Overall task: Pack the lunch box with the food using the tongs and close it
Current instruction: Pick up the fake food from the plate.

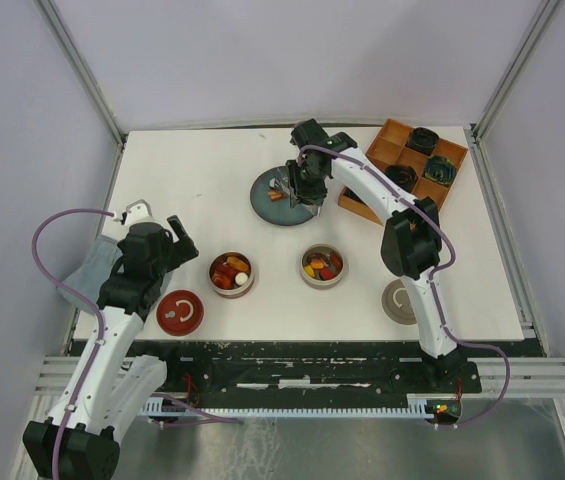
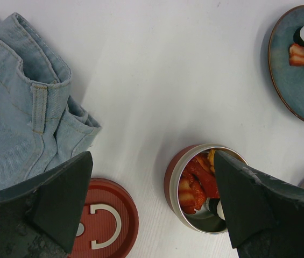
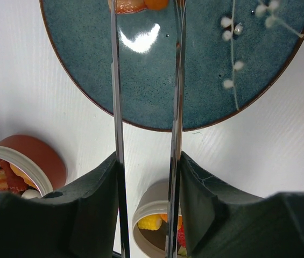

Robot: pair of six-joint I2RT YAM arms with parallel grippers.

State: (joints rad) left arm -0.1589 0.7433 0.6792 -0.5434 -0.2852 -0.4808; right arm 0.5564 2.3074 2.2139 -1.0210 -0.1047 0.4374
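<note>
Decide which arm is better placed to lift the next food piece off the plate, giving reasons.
Right. The right gripper clamps the tongs, whose tips reach the food pieces on the blue plate. The left gripper hangs open and empty near the red lid.

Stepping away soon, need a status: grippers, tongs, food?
Left gripper open, near red lid. Right gripper shut on tongs, tips at food on plate. Jeans at left edge, off the route.
</note>
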